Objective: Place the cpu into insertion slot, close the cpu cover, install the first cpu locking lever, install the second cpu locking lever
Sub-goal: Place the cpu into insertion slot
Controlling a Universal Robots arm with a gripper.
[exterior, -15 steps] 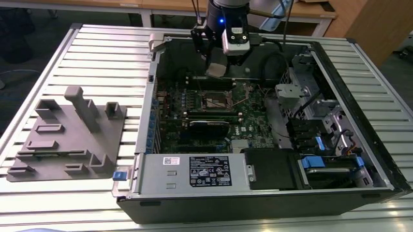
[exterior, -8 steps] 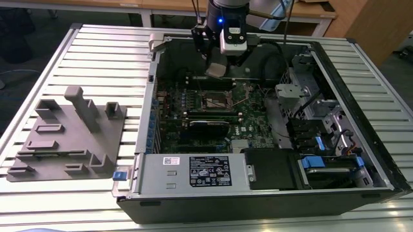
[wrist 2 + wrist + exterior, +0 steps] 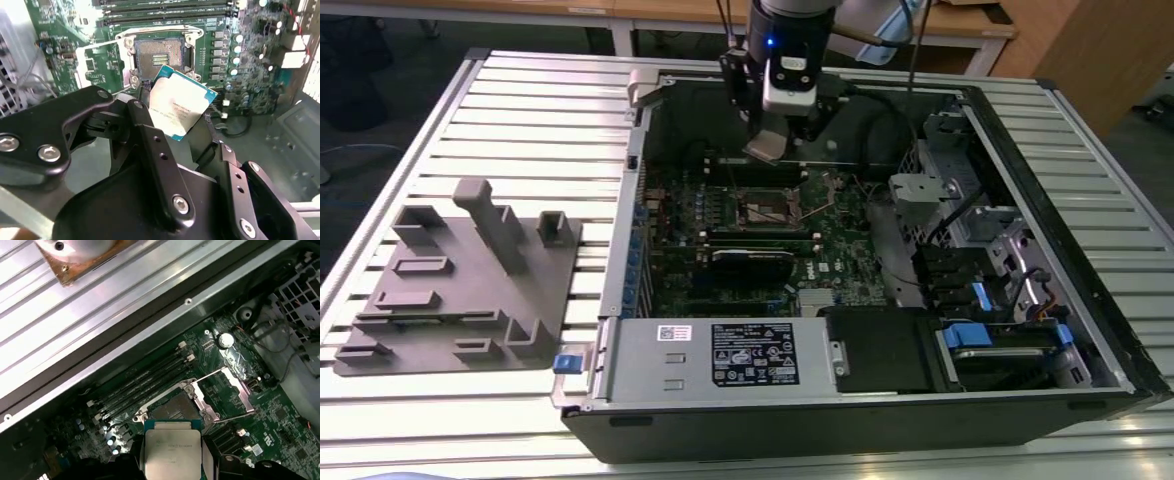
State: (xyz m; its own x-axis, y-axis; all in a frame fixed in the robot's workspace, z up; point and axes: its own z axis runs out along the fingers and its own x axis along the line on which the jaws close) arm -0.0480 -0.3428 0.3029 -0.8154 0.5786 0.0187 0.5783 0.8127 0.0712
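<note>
My gripper (image 3: 181, 131) is shut on the cpu (image 3: 179, 106), a flat square chip with a silver-grey top and green edge, pinched between two black fingers (image 3: 146, 131). In the exterior view the gripper (image 3: 771, 150) hangs inside the open computer case, above and a little behind the insertion slot (image 3: 767, 208). The insertion slot (image 3: 159, 54) lies open with its dark pin field exposed, apart from the chip. In the first wrist view the cpu (image 3: 172, 452) hovers just short of the slot (image 3: 172, 407). The cpu cover (image 3: 223, 388) is swung open beside the slot.
Long black memory slots (image 3: 145, 382) run beside the socket. A black graphics card (image 3: 750, 262) lies in front of it, a power supply (image 3: 720, 352) at the case front, and drive cages (image 3: 981, 240) at the exterior view's right. A grey fixture plate (image 3: 454, 280) sits on the slatted table.
</note>
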